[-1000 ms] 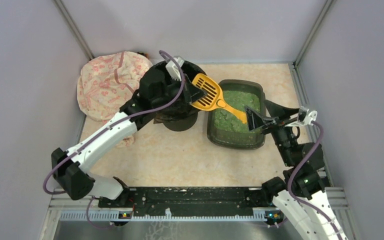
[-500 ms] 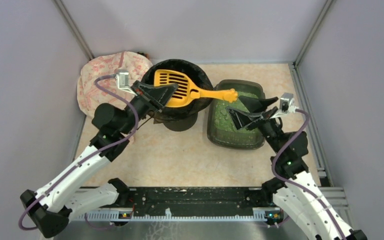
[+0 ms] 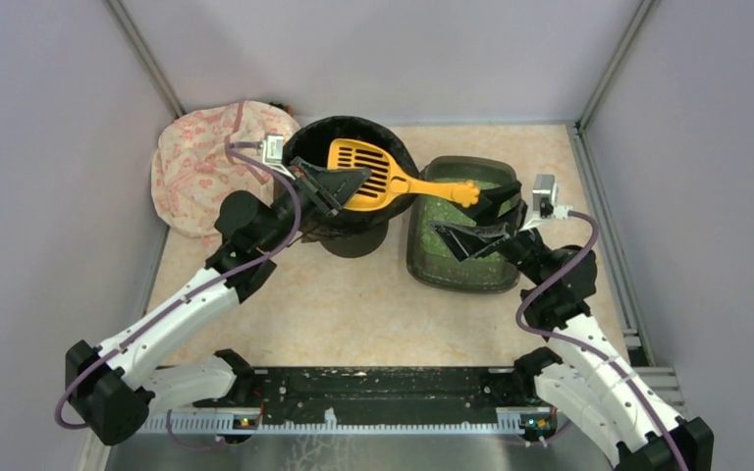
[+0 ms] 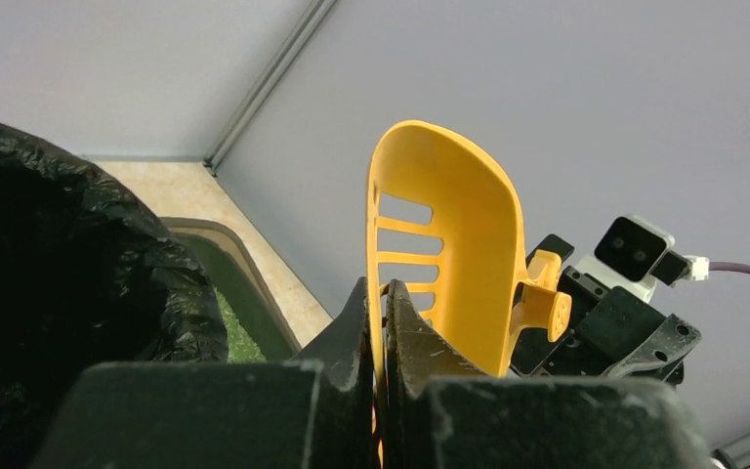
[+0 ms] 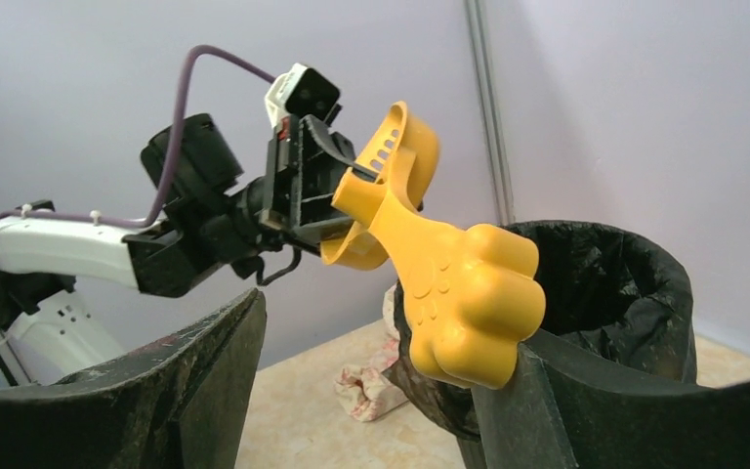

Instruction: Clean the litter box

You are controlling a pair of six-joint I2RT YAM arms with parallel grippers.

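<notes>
Narrowing over the last second, the right end effector [image 3: 459, 216] has its jaws apart around the scoop's [image 3: 363, 172] handle knob, not yet clamped. Beneath it on the counter sits the litter box [image 3: 461, 285], granules inside. Farther on, the left end effector [image 3: 339, 186] stays clenched on the scoop's rim, now swung over the bin [image 3: 299, 147]. A handover looks likely.

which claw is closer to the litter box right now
Right. The right claw hangs over the litter box, open at the handle end of the scoop. The left claw is off the box, over the bin, pinching the scoop head.
</notes>
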